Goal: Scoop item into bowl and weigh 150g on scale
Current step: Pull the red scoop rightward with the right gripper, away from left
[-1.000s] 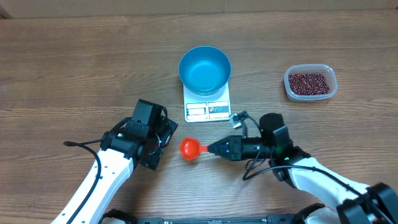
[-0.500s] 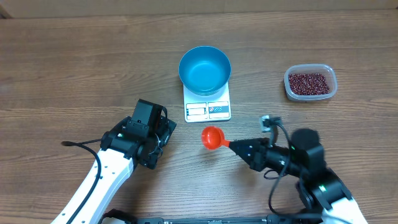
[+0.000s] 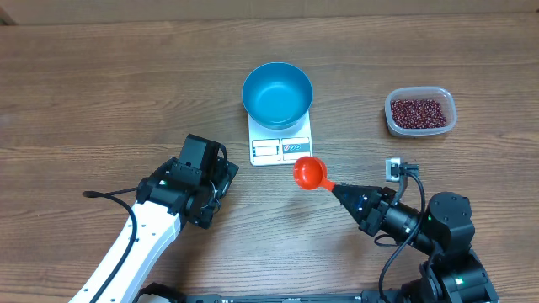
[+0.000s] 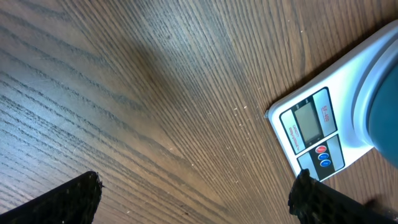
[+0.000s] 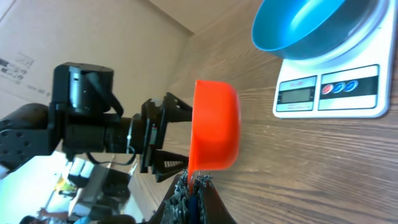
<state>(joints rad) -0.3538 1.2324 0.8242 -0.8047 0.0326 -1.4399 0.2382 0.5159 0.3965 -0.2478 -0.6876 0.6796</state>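
Because the beans point(image 3: 418, 111) are tiny, hard and loose, they would likely roll and scatter if pinched, so they are best lifted with a cup rather than by fingers. They lie in a heap in a clear tub point(image 3: 450, 102) at the far right of the wooden desk point(image 3: 101, 84), well apart from everything else. The tool for them, a small red scoop point(image 3: 310, 172), looks like light, stiff plastic and should be taken by its handle. The right claw point(image 3: 341, 192) has done just that: its jaws are clamped tight on the handle, with the round cup pointing toward the middle of the desk, just beside the near edge of the scale point(image 3: 280, 150). From above the cup appears empty, though the wrist view shows it only side-on, so this is not certain. The white scale carries the deep blue bowl point(image 3: 277, 93), which sits on its platform and shows no beans inside. The bowl is probably smooth and steady enough to stay put while beans are tipped in. The left claw point(image 4: 196, 199) hovers over bare desk to the left of the scale, jaws spread wide — holding and touching nothing.
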